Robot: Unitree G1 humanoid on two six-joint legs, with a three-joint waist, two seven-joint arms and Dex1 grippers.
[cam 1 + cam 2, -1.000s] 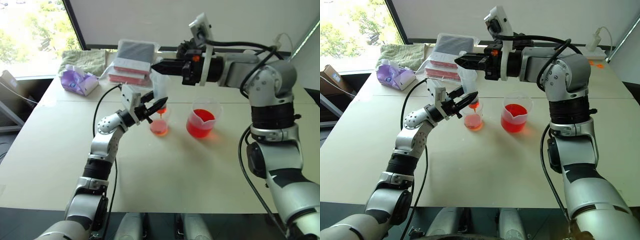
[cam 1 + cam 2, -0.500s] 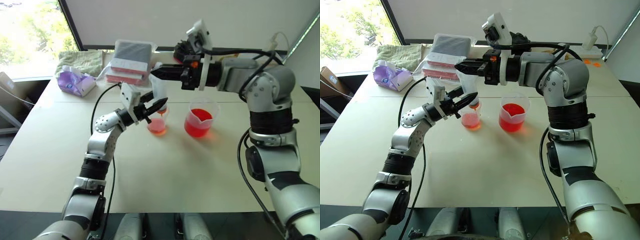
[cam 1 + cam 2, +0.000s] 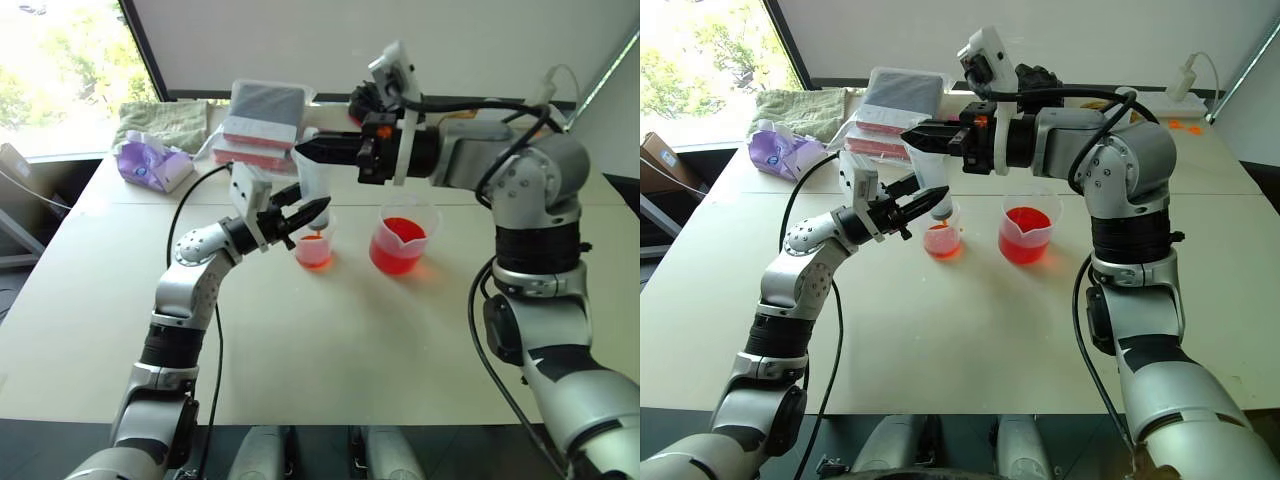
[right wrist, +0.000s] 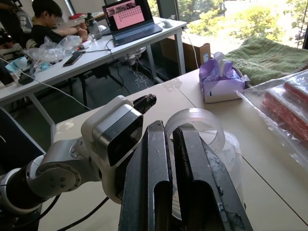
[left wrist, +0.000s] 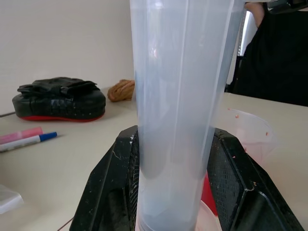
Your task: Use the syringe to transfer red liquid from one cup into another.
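The clear syringe (image 3: 313, 190) stands upright, its orange tip in the mouth of the smaller cup (image 3: 313, 252), which holds a pale pink-orange layer. My left gripper (image 3: 311, 213) is shut on the lower barrel (image 5: 178, 110), one black finger (image 5: 113, 192) on each side. My right gripper (image 3: 305, 152) reaches in level from the right and is shut on the white plunger top (image 4: 195, 127). The spouted beaker (image 3: 400, 240) with deep red liquid (image 3: 1025, 240) stands just right of the smaller cup.
At the table's far left lie a purple tissue pack (image 3: 155, 165), a green towel (image 3: 165, 120) and stacked red packs in plastic (image 3: 262, 125). A pink-and-blue marker (image 5: 26, 139) and a black case (image 5: 60, 98) lie further off. People sit at desks (image 4: 48, 29) beyond.
My left elbow has swung out a little to the left. Both grippers keep their hold on the syringe over the smaller cup. The camera has shifted slightly.
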